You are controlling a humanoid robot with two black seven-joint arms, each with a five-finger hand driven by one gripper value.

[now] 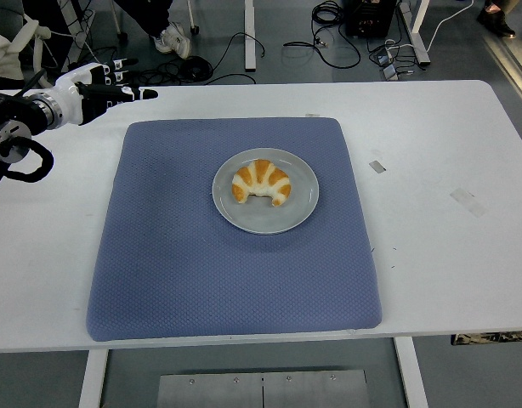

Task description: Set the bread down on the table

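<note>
A golden croissant-shaped bread lies on a grey plate in the middle of a blue mat. My left hand hovers over the table's far left corner, well to the upper left of the plate. Its fingers are stretched out towards the right and hold nothing. The right arm is out of the picture.
The white table runs around the mat, with small tape marks on its right side. A person's shoe and cables show on the floor beyond the far edge.
</note>
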